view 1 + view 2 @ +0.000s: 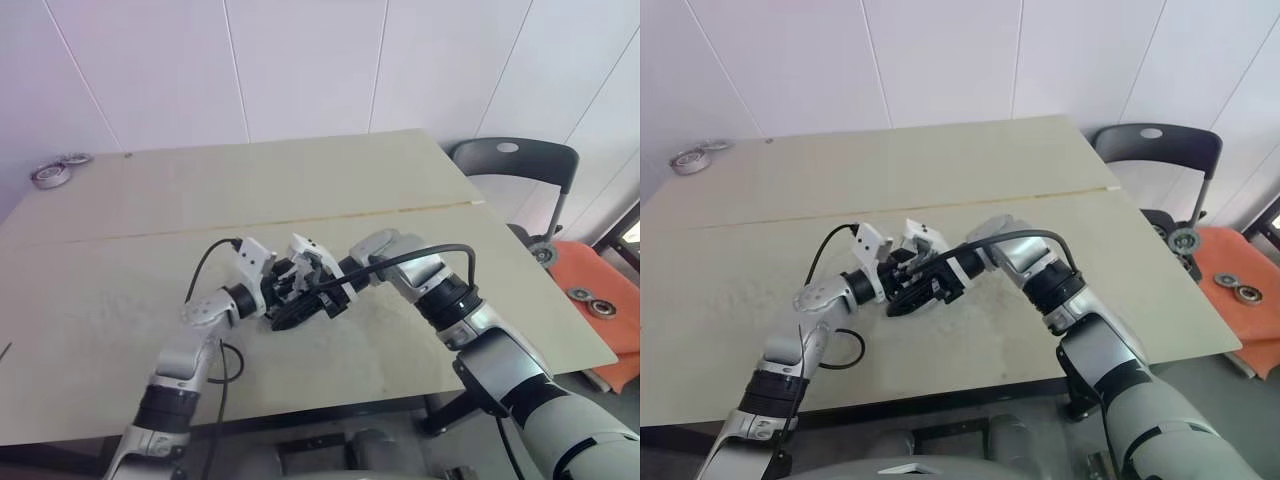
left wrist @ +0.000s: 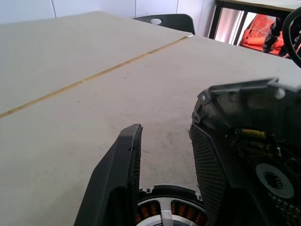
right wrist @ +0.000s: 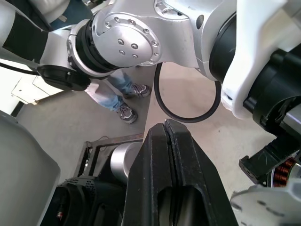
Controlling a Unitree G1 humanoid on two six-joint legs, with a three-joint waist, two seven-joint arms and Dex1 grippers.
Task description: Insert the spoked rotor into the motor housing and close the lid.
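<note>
The motor housing [image 2: 167,217], a dark-rimmed puck with copper-red windings and silver hub, sits between the left end effector's [image 2: 162,155] fingers.

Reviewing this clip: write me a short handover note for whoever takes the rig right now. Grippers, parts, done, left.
Left gripper: its fingers flank the motor housing but do not hold it.
Right gripper: shut, nothing seen between its fingers, close beside the left gripper.
Done: spoked rotor set in the housing, it seems.
Left: the housing's copper windings and silver hub are still bare, so the lid is not closed. Only closing the lid remains.
</note>
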